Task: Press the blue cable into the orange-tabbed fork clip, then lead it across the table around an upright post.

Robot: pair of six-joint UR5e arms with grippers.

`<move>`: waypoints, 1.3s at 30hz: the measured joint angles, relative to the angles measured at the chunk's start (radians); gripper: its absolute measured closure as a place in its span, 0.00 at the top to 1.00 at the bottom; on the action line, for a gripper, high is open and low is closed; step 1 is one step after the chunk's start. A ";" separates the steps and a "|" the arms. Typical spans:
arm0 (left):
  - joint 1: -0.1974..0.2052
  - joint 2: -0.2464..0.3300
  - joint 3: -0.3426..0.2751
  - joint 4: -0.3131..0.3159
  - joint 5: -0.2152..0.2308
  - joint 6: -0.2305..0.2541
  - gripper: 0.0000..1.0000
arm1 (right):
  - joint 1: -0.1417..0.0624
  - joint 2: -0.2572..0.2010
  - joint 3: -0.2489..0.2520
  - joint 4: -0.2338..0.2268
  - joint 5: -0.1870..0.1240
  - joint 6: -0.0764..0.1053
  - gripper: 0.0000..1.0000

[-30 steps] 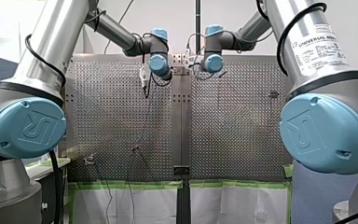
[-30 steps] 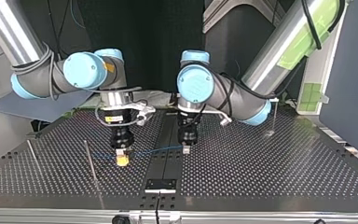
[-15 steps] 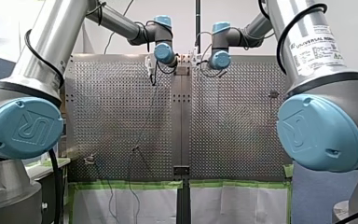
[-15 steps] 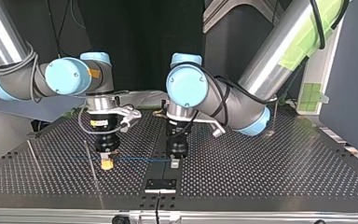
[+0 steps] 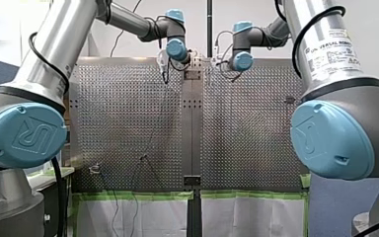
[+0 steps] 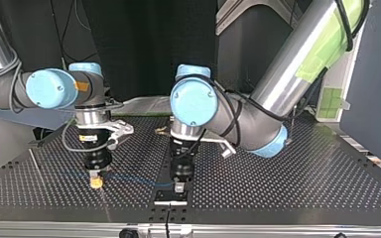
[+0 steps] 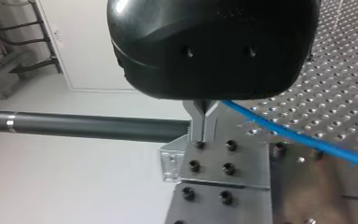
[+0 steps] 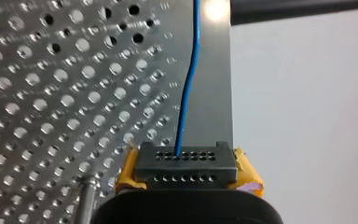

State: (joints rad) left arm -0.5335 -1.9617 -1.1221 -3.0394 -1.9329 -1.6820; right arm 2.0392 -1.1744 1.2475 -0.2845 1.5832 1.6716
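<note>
Blue cable [image 7: 298, 136] runs low over the table [image 6: 278, 178] between left gripper [image 7: 204, 133] and right gripper [image 8: 186, 165], the left clamped on it, the right holding the dark block it runs into.

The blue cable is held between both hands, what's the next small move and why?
Probably ease my right hand past the upright post, leading the blue cable around it: the cable runs straight to my left hand, the left is shut on it, the right holds the dark block it runs into, and the post stands beside the right hand.
</note>
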 joint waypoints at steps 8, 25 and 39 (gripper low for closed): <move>-0.013 -0.036 0.068 -0.032 0.015 0.002 0.00 | -0.037 0.000 -0.007 0.005 -0.017 0.019 0.00; -0.036 -0.076 0.149 -0.039 0.033 -0.011 0.00 | -0.114 -0.010 -0.030 0.032 -0.046 0.056 0.00; -0.091 -0.185 0.241 -0.057 0.049 -0.028 0.00 | -0.185 -0.023 -0.029 0.042 -0.083 0.090 0.00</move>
State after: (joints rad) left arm -0.6244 -2.1467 -0.8814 -3.0968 -1.8835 -1.7098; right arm 1.8539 -1.1973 1.2184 -0.2421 1.5007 1.7616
